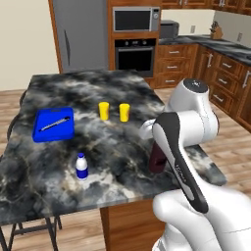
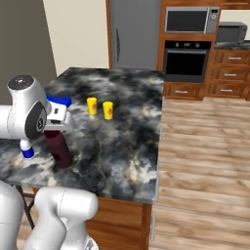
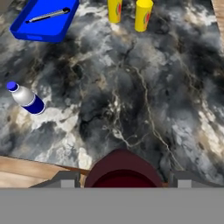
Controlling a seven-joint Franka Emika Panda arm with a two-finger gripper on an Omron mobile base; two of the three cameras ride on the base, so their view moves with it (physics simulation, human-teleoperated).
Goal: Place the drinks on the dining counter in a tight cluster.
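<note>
The wide dark maroon bottle (image 2: 60,149) is upright in the air above the black-and-grey marbled dining counter (image 1: 122,88), near the edge closest to the robot. The two-finger gripper (image 2: 57,128) sits directly over it: in the hand view the bottle's rounded top (image 3: 122,170) lies between the two finger tips (image 3: 65,178), which stand on either side of it. Whether the tips press the bottle or only straddle it cannot be told.

The key relation: the small white bottle with blue label and cap (image 1: 82,166) stands upright, well apart from the maroon one, off to the robot's left along the same near edge. In the hand view it appears at left, (image 3: 25,98), with bare stone between them. Judged from this, closing the cluster means carrying the maroon bottle leftward, keeping its long axis vertical.

Two yellow cups (image 1: 113,111) and a blue tray holding a knife (image 1: 53,124) lie farther across the counter, clear of that path.
</note>
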